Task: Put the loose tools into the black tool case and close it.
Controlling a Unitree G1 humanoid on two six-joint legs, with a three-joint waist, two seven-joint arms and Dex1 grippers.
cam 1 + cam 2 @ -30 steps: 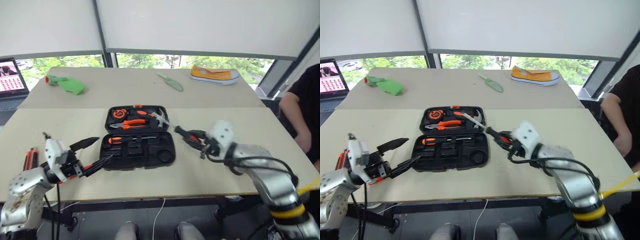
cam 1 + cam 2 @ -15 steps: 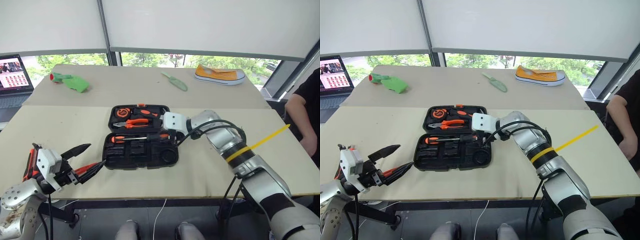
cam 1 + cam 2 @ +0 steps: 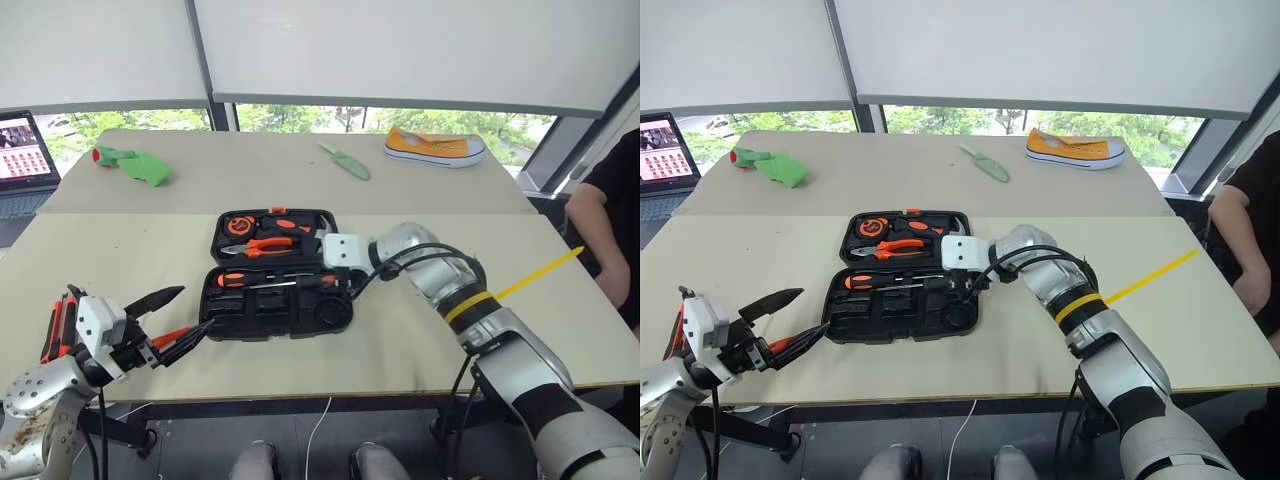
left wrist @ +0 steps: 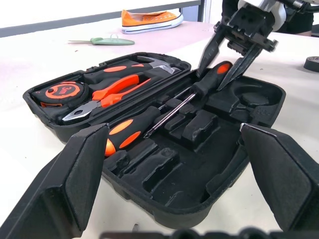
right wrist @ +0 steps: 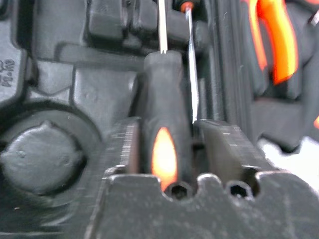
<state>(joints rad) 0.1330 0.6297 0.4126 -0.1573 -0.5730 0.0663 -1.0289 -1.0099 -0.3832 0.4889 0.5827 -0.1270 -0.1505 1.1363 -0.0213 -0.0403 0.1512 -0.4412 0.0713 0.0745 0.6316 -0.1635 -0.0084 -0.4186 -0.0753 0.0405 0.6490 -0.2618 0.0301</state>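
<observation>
The right hand, at centre frame, straddles a screwdriver handle, fingers slightly parted, inside the black tool case. Light, stiff, slick; grip mid-handle.

My tool case lies open mid-surface; shoe at one o'clock, trowel at twelve, laptop perhaps at ten.

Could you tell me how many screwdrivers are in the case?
2 screwdrivers in the case's near half: one at the right claw, one left of it; others may be hidden.
</observation>
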